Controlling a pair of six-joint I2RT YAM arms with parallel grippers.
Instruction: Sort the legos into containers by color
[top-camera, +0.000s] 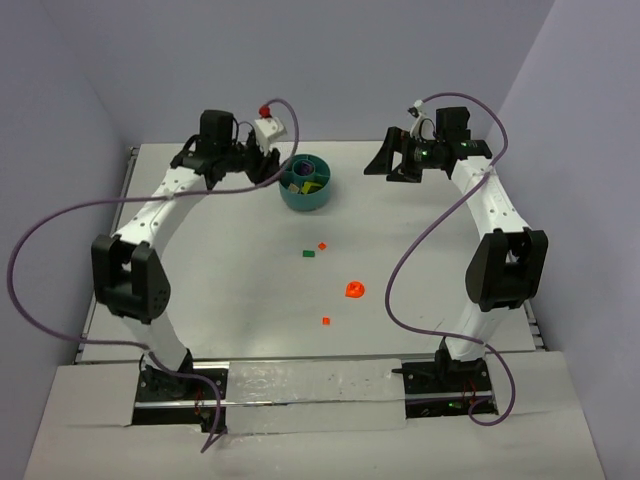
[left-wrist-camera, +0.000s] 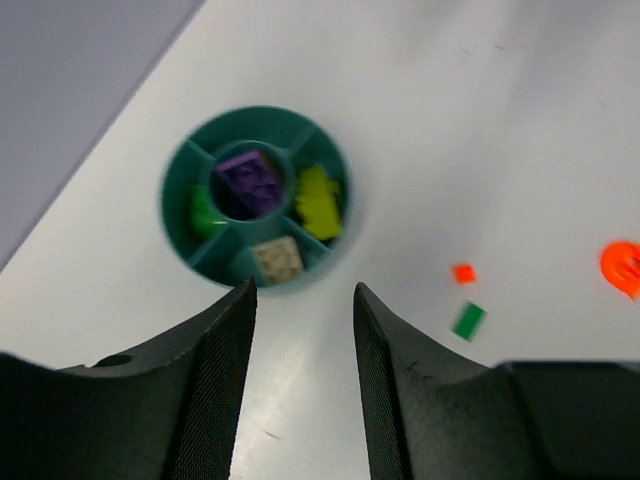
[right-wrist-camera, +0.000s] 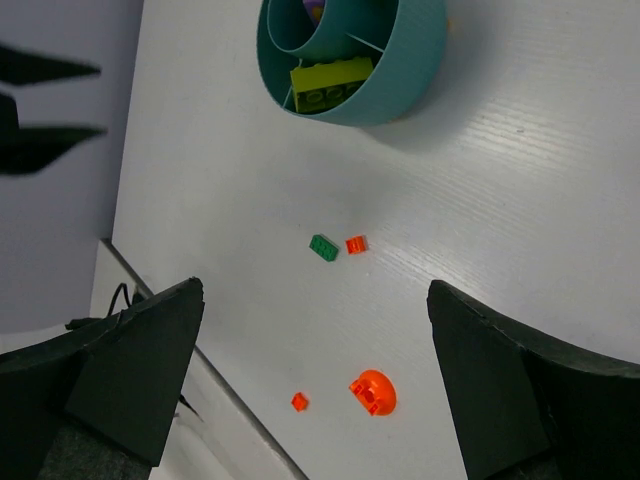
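Note:
The round teal bowl (top-camera: 306, 199) stands at the back middle of the table. In the left wrist view its rim (left-wrist-camera: 172, 200) surrounds a purple brick (left-wrist-camera: 250, 183) in the hub, a lime brick (left-wrist-camera: 318, 202), a green bit (left-wrist-camera: 205, 212) and a tan brick (left-wrist-camera: 278, 260) in separate wedges. Loose on the table are a dark green brick (top-camera: 309, 254), a small orange brick (top-camera: 323, 245), an orange dome piece (top-camera: 354, 290) and another small orange bit (top-camera: 326, 321). My left gripper (top-camera: 268, 168) hovers open and empty just left of the bowl. My right gripper (top-camera: 387, 166) is open and empty, raised to the right of the bowl.
Purple walls close in the table at the back and both sides. The table's left edge (top-camera: 128, 175) runs close behind my left arm. Purple cables loop beside both arms. The right wrist view shows the bowl wall (right-wrist-camera: 400, 70) and the loose bricks below it.

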